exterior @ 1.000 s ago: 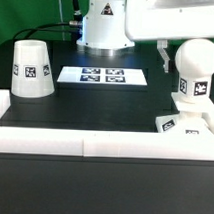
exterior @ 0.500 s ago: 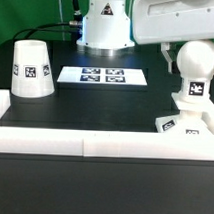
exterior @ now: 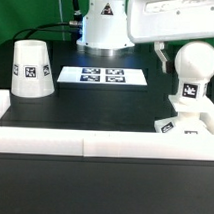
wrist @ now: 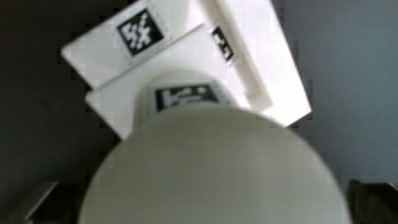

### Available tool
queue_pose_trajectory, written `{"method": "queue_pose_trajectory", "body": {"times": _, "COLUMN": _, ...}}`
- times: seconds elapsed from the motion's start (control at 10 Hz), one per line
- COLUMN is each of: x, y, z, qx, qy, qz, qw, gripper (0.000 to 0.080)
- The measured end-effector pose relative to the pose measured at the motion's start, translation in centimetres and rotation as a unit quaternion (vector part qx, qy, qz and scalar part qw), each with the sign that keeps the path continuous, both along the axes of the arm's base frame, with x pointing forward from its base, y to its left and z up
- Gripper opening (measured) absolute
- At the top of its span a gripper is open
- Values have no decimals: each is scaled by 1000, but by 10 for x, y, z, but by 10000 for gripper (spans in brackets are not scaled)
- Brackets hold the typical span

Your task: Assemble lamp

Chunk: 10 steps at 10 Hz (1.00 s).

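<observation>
The bulb (wrist: 214,165) fills the lower middle of the view. Its rounded white head is closest to the camera and out of focus. Beyond the head, the bulb's neck carries a black-and-white marker (wrist: 187,97). The neck meets the base (wrist: 111,62), a white part with a flat square plate raised above a wider foot. The base carries a second marker (wrist: 139,32) on its upper face. A white strip (wrist: 263,55) runs beside the base; contact between them cannot be determined.
</observation>
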State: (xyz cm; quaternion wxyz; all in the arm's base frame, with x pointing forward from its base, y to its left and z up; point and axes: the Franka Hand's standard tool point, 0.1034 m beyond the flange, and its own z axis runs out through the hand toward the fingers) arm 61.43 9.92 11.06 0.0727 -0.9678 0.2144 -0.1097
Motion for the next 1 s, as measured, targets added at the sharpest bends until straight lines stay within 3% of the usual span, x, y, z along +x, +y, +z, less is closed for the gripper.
{"method": "queue_pose_trajectory", "body": {"times": 0.4, "x": 2, "y": -7, "z": 1, "qx": -43, "qy": -11, "qz": 174, "qw": 984, "gripper": 699}}
{"method": "queue_pose_trajectory", "body": {"times": 0.6, "x": 1, "y": 1, "z": 1, "qx": -63, "qy": -16, "qz": 240, "qw": 968, "gripper": 699}}
{"method": "queue_pose_trajectory", "body": {"times": 0.9, "x": -1, "y": 8, "z": 0, "qx": -105, "qy": -26, "qz": 382, "qw": 918, "gripper": 699}}
{"method": "queue_pose_trajectory", "body": {"times": 1.0, "x": -3, "y": 8, "z": -1, "qx": -121, "qy": -23, "qz": 441, "qw": 889, "gripper": 699}}
